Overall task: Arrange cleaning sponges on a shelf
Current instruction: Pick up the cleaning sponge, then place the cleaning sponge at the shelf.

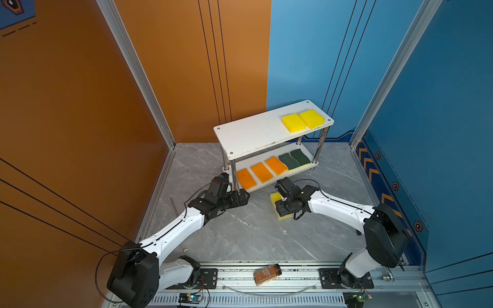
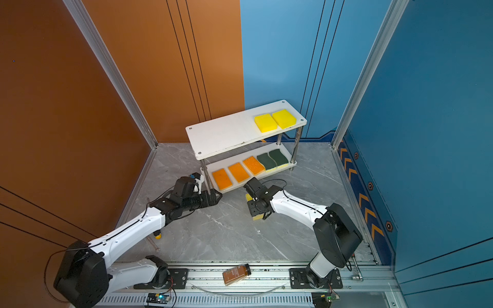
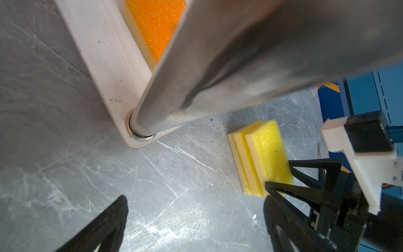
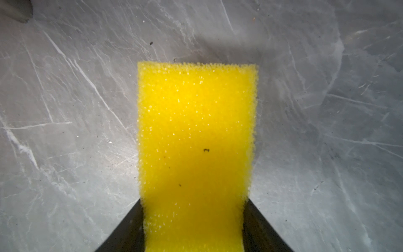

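Top sponge (image 4: pixel 196 131): uppermost of a staggered yellow stack (image 3: pixel 250 157) lying on the bench (image 1: pixel 240 234), just in front of the shelf's lower board.
Right fingers (image 4: pixel 259 227): pressed in on both long sides of the top sponge, denting the foam. Whether a lower layer is caught too, I cannot tell.
Left fingers (image 3: pixel 104 227): spread wide and empty, low beside the front leg (image 3: pixel 196 87).
Shelf (image 1: pixel 253 133): the lower board is filled by orange sponges (image 1: pixel 261 172) and green-topped sponges (image 1: pixel 294 160). The top board carries a yellow pair (image 1: pixel 293 123) at its right end and is otherwise bare.
Doing it well: squeeze lightly and lift straight up, so the layers beneath likely stay behind. Clear the top board's edge, then set the sponge flat against the yellow pair, aligned with it.
Risk: soft foam may spring askew on release.
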Motion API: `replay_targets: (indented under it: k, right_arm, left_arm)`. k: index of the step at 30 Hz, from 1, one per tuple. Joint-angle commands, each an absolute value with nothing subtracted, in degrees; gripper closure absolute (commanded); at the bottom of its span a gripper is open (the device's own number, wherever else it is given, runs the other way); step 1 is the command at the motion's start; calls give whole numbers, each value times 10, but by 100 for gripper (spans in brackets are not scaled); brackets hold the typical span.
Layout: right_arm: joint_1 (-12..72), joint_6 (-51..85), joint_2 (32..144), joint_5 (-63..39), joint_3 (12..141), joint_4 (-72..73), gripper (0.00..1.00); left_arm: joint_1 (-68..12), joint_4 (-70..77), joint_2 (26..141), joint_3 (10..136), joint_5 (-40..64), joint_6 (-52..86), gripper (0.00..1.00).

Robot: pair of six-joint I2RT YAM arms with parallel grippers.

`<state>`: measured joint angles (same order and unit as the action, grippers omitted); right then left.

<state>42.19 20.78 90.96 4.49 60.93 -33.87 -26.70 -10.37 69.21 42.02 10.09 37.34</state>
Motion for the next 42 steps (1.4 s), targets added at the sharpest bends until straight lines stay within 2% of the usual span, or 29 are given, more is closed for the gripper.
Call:
replay_targets:
  k: [1, 10, 22, 29, 42]
  right_arm:
    - [416, 196, 890, 31, 626, -348, 41]
    - [406, 154, 864, 4, 680, -427, 43]
    - [354, 91, 822, -38, 828, -550, 44]
    - [326, 53, 807, -14, 936, -621, 45]
    - [315, 17, 817, -5, 1120, -635, 45]
  left_arm:
    - [-272, -91, 696, 424, 100, 374, 2]
    - [-270, -91, 701, 424, 100, 370, 2]
    - [-270, -93, 699, 422, 104, 366, 2]
    - [-268, -99, 689, 419, 101, 364, 2]
    - [-267, -100, 680, 418, 105, 361, 2]
